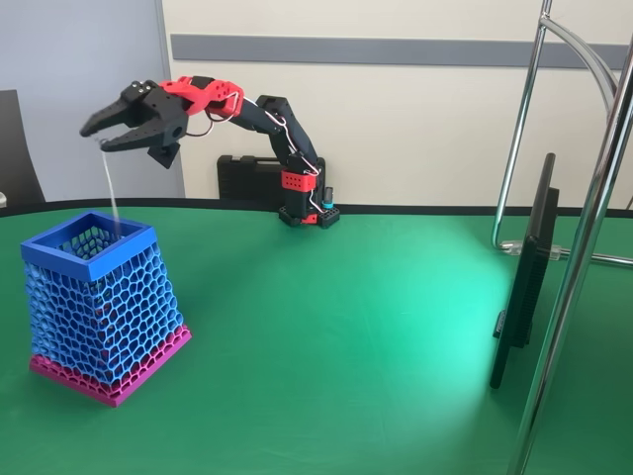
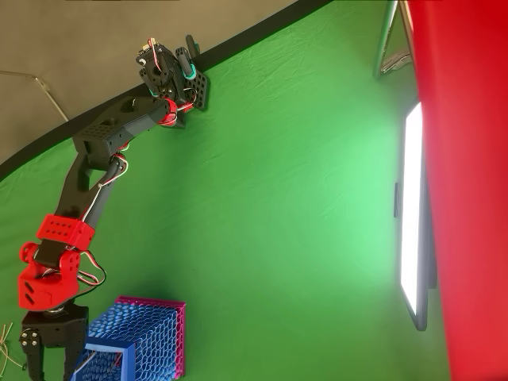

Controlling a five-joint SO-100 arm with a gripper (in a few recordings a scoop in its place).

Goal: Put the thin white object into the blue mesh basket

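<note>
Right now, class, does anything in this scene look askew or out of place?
No. The blue mesh basket sits flat on the green table: its pink base rests on the surface. The thin white stick hangs from the gripper, its lower end inside the basket's rim.

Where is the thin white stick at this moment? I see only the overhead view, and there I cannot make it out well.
Observer: In the fixed view the thin white stick hangs from the fingertips of the gripper.
Operator: Does it hang straight?
Observer: Nearly upright; its lower end leans slightly to the right in that view.
Operator: How far down does it reach?
Observer: Its lower end falls within the square rim outline of the blue mesh basket. I cannot tell whether it is already below the rim.
</note>
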